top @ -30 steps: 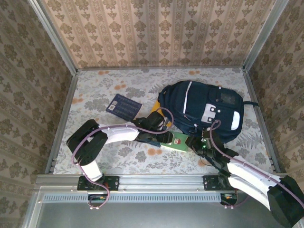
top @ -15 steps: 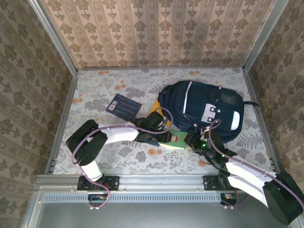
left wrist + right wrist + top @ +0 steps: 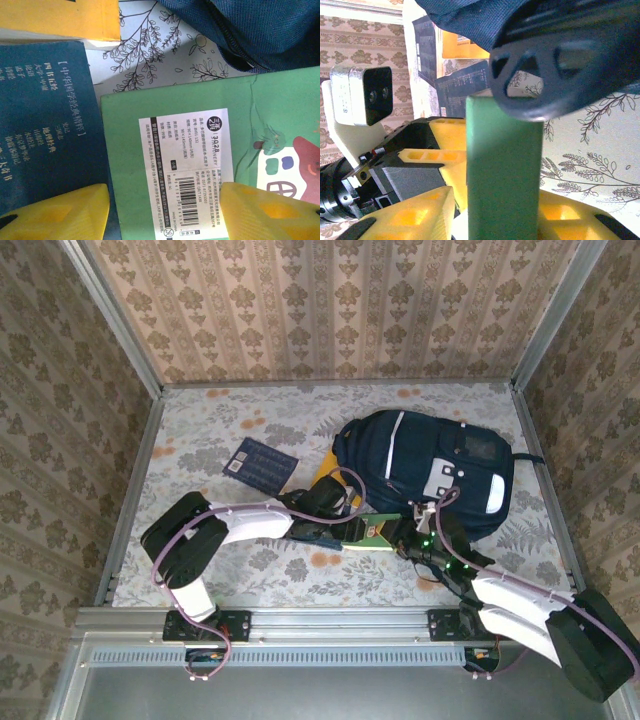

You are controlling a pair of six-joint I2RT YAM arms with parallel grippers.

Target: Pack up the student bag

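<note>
Student bag (image 3: 430,465), far right: packing judged barely begun. Green notebook (image 3: 368,531) outside, between right gripper's closing jaws; left gripper (image 3: 162,215) jaws spread. Blue book (image 3: 260,464) and yellow book (image 3: 60,17) remain unpacked.

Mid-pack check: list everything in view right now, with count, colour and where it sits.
student bag: one, navy with white stripes, right half of table
green book: one, green, white label, in front of the bag, between the grippers
navy book: one, navy, flat left of the bag
second navy book: one, navy, beside the green book
yellow book: one, yellow, at the bag's left side
table: one, floral cloth
left gripper: one, yellow jaws apart over the green book's cover
right gripper: one, yellow jaws closing on the green book
</note>
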